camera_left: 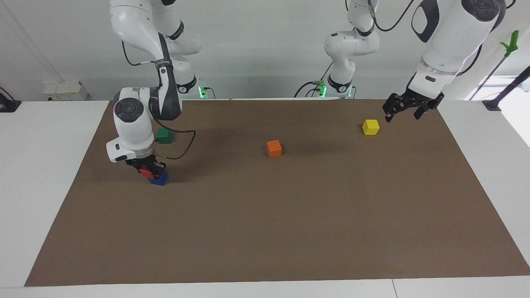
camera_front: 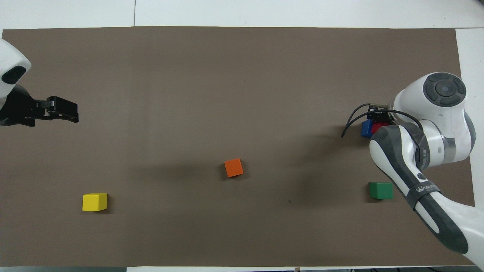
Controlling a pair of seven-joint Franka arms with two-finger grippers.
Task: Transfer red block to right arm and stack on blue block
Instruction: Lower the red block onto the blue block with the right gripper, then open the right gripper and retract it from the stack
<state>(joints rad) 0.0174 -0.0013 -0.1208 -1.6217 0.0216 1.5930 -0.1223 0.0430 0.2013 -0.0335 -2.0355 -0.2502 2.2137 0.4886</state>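
Red block (camera_left: pixel 145 172) sits clamped in my right gripper (camera_left: pixel 150 170), pressed squarely down on the blue block (camera_left: pixel 159 179) near the right arm's end of the table, so the stack looks seated before I let go. My left gripper (camera_left: pixel 408 108) waits with fingers apart, above the corner by the yellow block (camera_left: pixel 370 126), out of the way.

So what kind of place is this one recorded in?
Most likely a robotics lab bench: two white arms at a table with a brown mat, small coloured cubes such as the orange block, cabling and plain walls.
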